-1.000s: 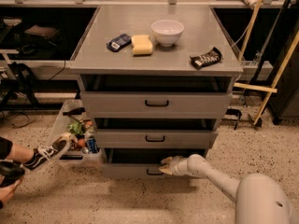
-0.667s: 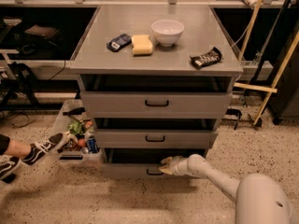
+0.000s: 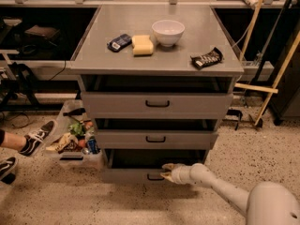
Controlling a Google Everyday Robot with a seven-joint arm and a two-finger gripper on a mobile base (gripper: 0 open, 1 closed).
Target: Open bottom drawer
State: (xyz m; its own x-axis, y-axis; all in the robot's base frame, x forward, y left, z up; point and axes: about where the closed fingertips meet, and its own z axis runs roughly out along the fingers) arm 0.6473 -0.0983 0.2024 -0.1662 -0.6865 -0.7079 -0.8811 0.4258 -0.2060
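Grey bottom drawer stands partly out, its handle just left of your gripper; I cannot tell its grip. Pull further.

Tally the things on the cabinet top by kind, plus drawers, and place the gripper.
Bowl: 1
Sponge: 1
Snack packets: 2
Drawers: 3
Total: 7
Gripper: at the bottom drawer front.

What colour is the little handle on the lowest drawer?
The handle is black, on the grey bottom drawer; the gripper is beside it. Camera view.
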